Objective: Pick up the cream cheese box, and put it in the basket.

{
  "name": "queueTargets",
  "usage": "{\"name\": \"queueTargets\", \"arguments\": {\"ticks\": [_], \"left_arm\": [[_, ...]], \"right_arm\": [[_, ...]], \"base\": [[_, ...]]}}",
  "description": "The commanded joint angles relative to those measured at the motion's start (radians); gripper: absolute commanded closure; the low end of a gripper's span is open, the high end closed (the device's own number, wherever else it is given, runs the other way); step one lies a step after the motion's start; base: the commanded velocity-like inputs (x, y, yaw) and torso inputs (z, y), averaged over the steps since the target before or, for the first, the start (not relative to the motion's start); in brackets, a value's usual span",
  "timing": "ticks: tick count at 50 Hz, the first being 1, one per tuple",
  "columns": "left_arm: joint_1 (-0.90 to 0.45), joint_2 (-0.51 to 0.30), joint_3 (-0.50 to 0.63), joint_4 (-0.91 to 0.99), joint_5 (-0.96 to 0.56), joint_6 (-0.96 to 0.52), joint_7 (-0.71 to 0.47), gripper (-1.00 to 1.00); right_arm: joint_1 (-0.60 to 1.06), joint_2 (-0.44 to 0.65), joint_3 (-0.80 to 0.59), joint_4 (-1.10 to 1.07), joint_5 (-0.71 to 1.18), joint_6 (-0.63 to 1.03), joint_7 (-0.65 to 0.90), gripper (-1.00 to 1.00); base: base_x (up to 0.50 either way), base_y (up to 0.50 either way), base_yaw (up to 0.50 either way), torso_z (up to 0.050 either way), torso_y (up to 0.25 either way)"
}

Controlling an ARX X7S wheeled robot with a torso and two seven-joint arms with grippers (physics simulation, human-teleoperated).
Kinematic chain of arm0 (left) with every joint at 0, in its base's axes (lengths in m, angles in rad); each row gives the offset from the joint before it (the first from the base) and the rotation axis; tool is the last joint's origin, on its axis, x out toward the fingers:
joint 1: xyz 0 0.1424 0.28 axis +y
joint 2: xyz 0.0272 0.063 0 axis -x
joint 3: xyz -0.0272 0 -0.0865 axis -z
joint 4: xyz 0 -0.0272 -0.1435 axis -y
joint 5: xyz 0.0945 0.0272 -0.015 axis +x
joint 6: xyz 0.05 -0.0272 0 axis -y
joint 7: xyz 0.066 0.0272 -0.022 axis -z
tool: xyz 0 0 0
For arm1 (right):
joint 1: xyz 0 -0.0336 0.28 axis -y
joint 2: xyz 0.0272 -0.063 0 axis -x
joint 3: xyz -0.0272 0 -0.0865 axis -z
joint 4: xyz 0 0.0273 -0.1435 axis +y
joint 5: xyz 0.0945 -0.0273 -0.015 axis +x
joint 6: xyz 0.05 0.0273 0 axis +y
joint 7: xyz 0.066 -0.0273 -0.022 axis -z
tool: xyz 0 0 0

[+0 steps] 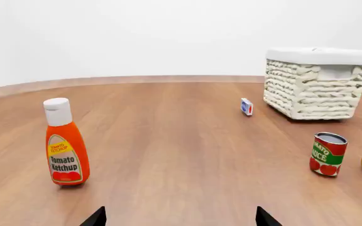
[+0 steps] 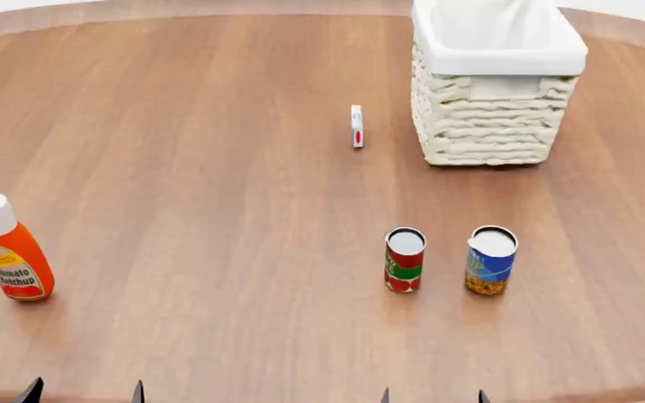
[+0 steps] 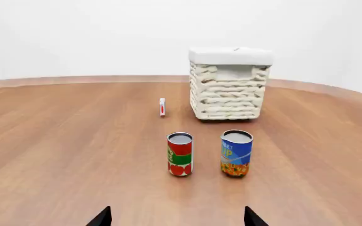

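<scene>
Here we are over the round wooden table point(image 2: 211, 185), and the cream cheese box point(image 2: 356, 126) stands on its thin edge out on the far side, just beside the basket point(image 2: 490, 126) on that basket's left in the head view, a narrow strip of bare wood between them, not touching. The basket sits upright with its white cloth lining point(image 2: 500, 52) folded over the rim. Nearer the robot, two cans stand upright side by side with a small gap: the red-labelled can point(image 2: 405, 260) on the left, the blue-labelled can point(image 2: 490, 260) on the right, both well apart from the box. Way off at the left stands a tomato ketchup bottle point(image 2: 11, 250), white cap up, alone. Now the arms: the left gripper point(image 2: 84, 392) shows only two dark fingertips at the bottom edge of the head view, spread with wood between them and nothing held; the right gripper point(image 2: 432, 395) likewise, two tips parted and empty. Both hang low at the near rim of the table, well short of every object. From the left wrist view the box point(image 1: 247, 107) shows its blue and red marks, and from the right wrist view it appears as a thin sliver point(image 3: 162, 107) left of the basket point(image 3: 229, 89)
</scene>
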Motion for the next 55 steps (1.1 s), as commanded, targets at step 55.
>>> {"name": "queueTargets", "arguments": {"ticks": [55], "left_arm": [[0.384, -0.128, 0.116, 0.553, 0.183, 0.038, -0.308, -1.00]], "right_arm": [[-0.370, 0.127, -0.040, -0.616, 0.057, 0.048, 0.206, -1.00]], "base": [[0.01, 0.00, 0.00, 0.000, 0.000]]}}
